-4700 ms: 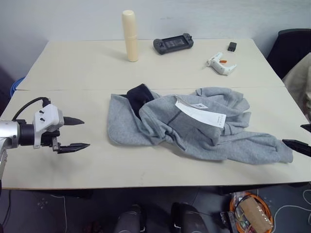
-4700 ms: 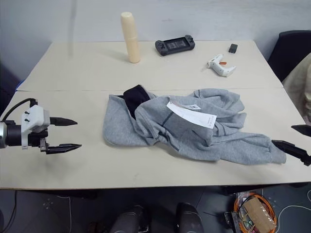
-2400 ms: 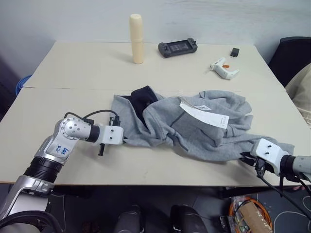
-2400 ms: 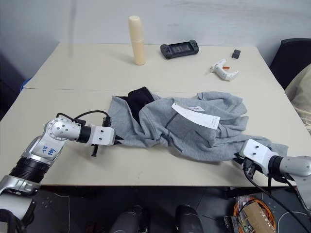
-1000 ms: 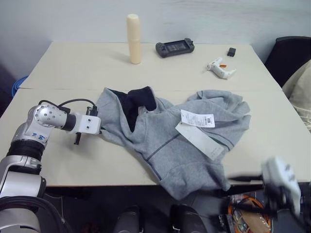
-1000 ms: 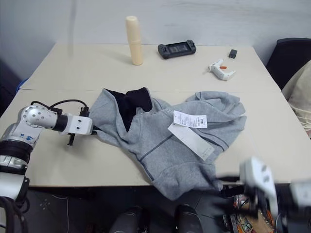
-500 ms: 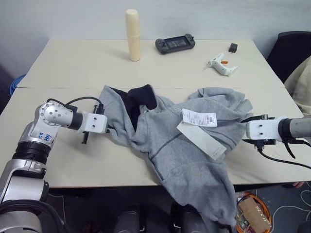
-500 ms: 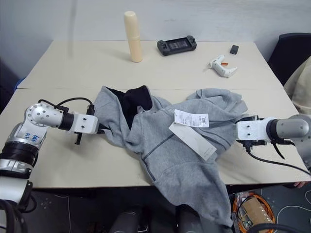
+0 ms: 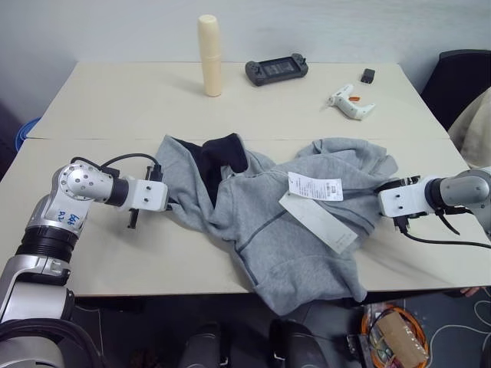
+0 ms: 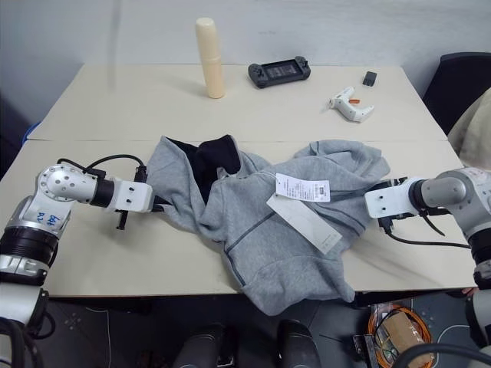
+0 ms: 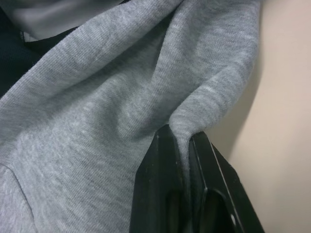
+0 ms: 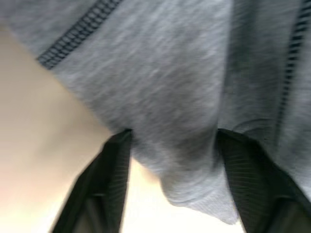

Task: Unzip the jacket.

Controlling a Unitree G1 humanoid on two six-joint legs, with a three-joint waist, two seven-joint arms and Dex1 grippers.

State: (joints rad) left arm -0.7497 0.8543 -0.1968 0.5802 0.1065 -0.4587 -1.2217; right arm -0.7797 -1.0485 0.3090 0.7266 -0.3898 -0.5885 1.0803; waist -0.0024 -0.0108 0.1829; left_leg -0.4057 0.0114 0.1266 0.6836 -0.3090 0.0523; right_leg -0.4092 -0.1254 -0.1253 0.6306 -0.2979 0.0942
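1. Lying crumpled across the front half of the surface (image 9: 92, 100): jacket (image 9: 268, 222), lower part hanging over the near edge, white tags (image 9: 314, 203) on top.
2. Left end effector (image 11: 184, 145): clenched on a fold at the jacket's left edge.
3. Right end effector (image 12: 170, 160): fingers (image 12: 109, 165) parted, straddling a fold at the jacket's right edge, not yet closed on it.
4. Resting at the far edge: cream cylinder (image 9: 208, 55), black controller (image 9: 276, 70), white glue gun (image 9: 349, 102).
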